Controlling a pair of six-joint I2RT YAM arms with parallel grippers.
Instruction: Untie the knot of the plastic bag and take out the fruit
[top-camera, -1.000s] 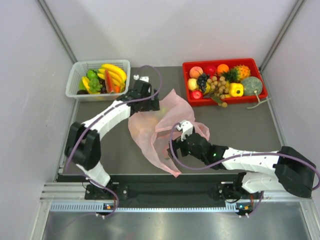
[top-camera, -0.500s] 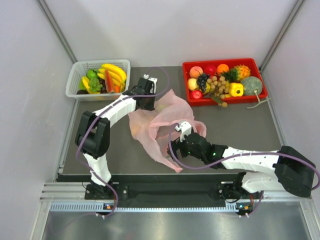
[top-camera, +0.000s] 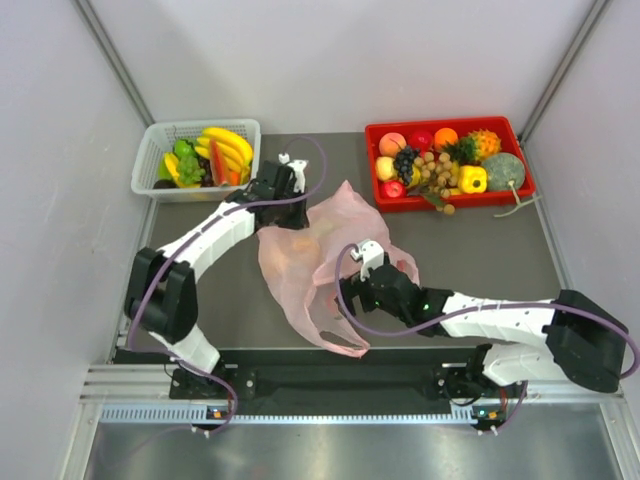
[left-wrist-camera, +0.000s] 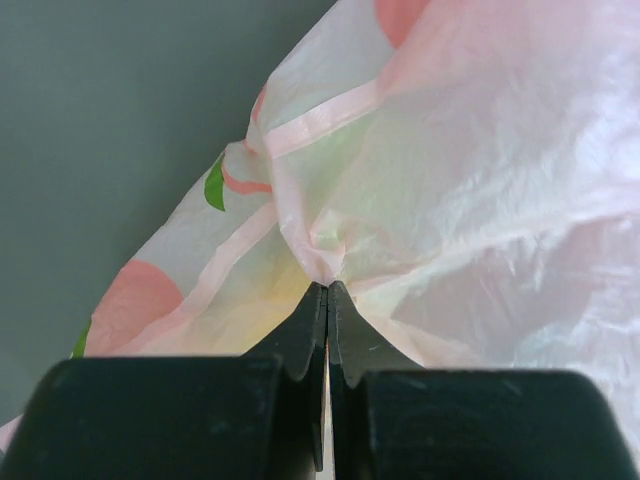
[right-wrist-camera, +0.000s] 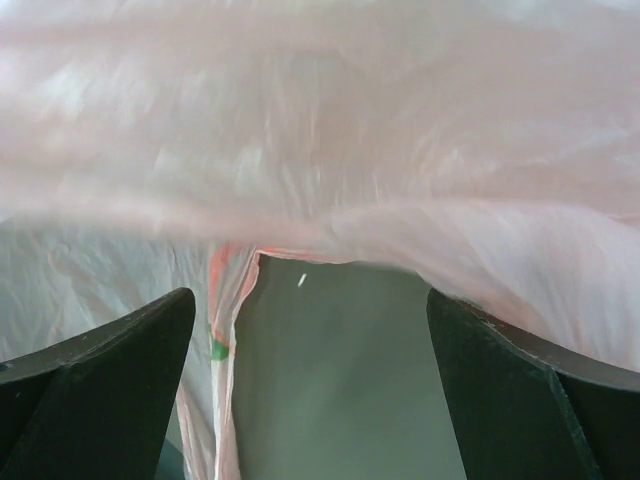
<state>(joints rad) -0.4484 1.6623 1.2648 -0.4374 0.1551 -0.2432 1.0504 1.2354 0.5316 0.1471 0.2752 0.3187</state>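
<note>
The pale-pink plastic bag (top-camera: 318, 255) lies crumpled in the middle of the table. My left gripper (top-camera: 298, 203) is at its far left edge. In the left wrist view that gripper (left-wrist-camera: 327, 287) is shut on a small pinch of the bag's film (left-wrist-camera: 450, 150). My right gripper (top-camera: 348, 298) sits at the bag's near side. It stands open (right-wrist-camera: 310, 300) with bare table between the fingers and bag film (right-wrist-camera: 320, 120) stretched just beyond them. The knot is hidden. Fruit (top-camera: 404, 160), including a pineapple (top-camera: 483, 143), lies in the red tray (top-camera: 372, 200). A pale yellow shade shows through the film; I cannot tell what it is.
A white mesh basket (top-camera: 150, 160) with bananas and green pieces stands at the back left, close to the left arm. The red tray fills the back right. Grey walls and slanted metal posts close in both sides.
The left gripper has gone from open to shut, pinching the bag's far left edge. The bag's film has shifted and spread slightly. The right gripper has stayed open and barely moved.
</note>
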